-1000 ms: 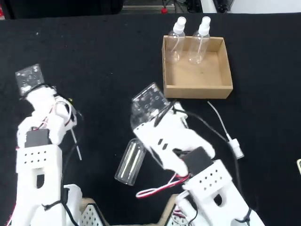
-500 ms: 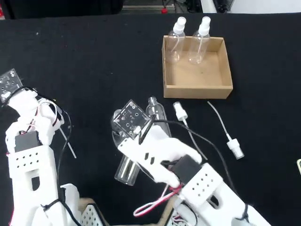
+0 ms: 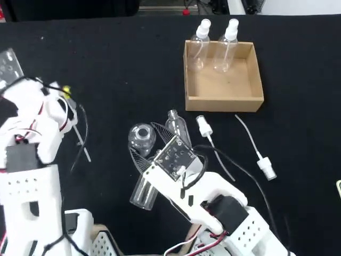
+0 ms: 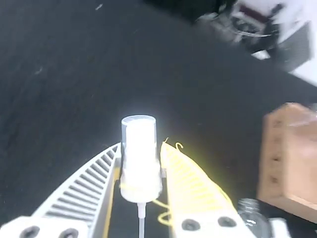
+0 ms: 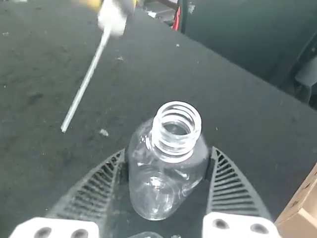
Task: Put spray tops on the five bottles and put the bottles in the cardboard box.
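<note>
left gripper (image 4: 141,148) is clamped on a white spray top with clear cap (image 4: 140,158): one white ribbed finger and one yellow ribbed finger press its collar from either side, thin dip tube pointing down between them. In the high view the left gripper (image 3: 65,92) is over the left side of the black table (image 3: 106,58), with the dip tube (image 3: 83,136) trailing back toward the arm base

right gripper (image 5: 167,161) is closed around the body of a clear plastic bottle (image 5: 176,131), both ribbed fingers touching its sides. Bottle is upright, threaded neck open, no top on it. High view puts the held bottle (image 3: 141,134) near mid-table, well apart from the box

other task items:
- second clear bottle (image 3: 178,125) lies on its side just beside the held one, on the box side, neck open
- third clear bottle (image 3: 144,191) lies on its side partly under the right arm
- loose spray top (image 3: 203,126) lies on the table near the box's front wall, tube running back toward the arms
- another loose spray top (image 3: 266,168) lies further right, apart from the bottles
- brown cardboard box (image 3: 224,102) sits on the far right half of the table; two capped bottles stand upright inside against its far wall, one (image 3: 200,48) beside the other (image 3: 229,47), spray tops fitted
</note>
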